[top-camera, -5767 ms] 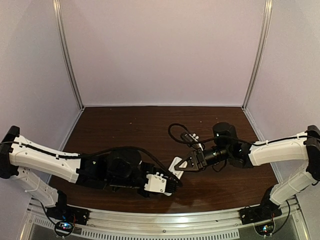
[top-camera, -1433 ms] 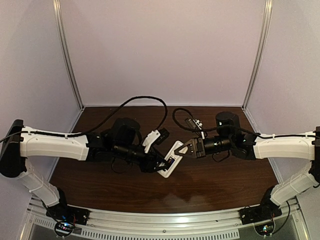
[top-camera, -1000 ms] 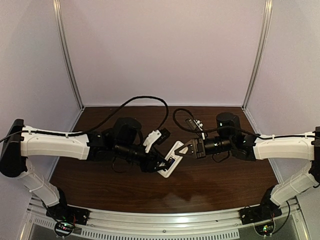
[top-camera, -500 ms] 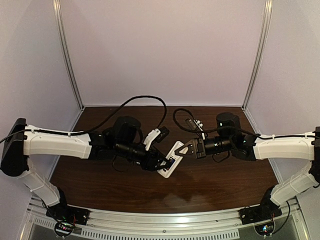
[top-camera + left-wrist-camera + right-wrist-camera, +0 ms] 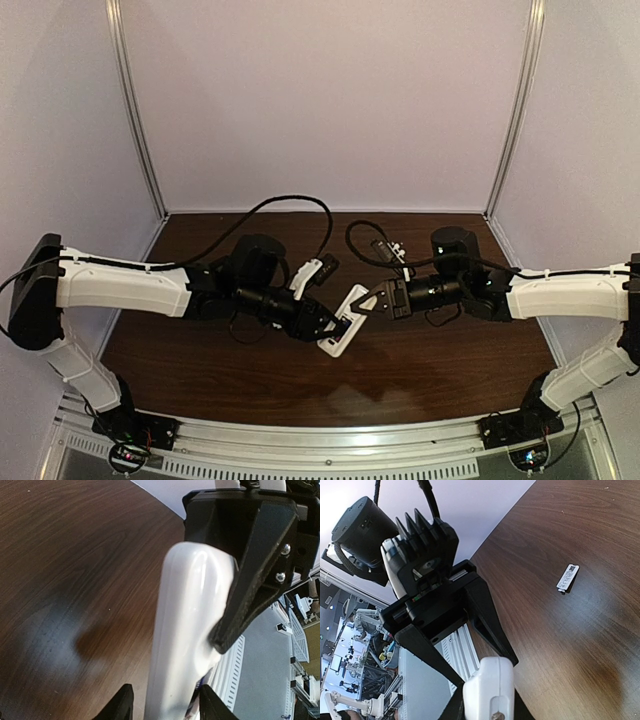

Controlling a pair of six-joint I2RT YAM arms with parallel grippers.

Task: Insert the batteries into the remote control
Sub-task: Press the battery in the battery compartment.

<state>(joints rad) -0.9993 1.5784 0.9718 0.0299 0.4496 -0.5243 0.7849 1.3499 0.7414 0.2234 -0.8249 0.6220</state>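
The white remote control hangs tilted above the table's middle, its upper end pinched in my shut right gripper. My left gripper comes in from the left and straddles the remote's lower part. In the left wrist view the remote runs up between my left gripper, whose jaws stand apart with a gap on the left side. A bluish-purple battery peeks out at the remote's right edge beside the right fingertip. In the right wrist view the remote's end sits in my right gripper.
A small white flat piece with a label lies on the brown table. Both arms' cables loop above the table behind the grippers. Pale walls with metal rails close in the back and sides.
My left gripper's jaws have spread wider around the remote, and the left arm has shifted toward the back of the table. The right gripper and the remote have shifted a little and risen slightly.
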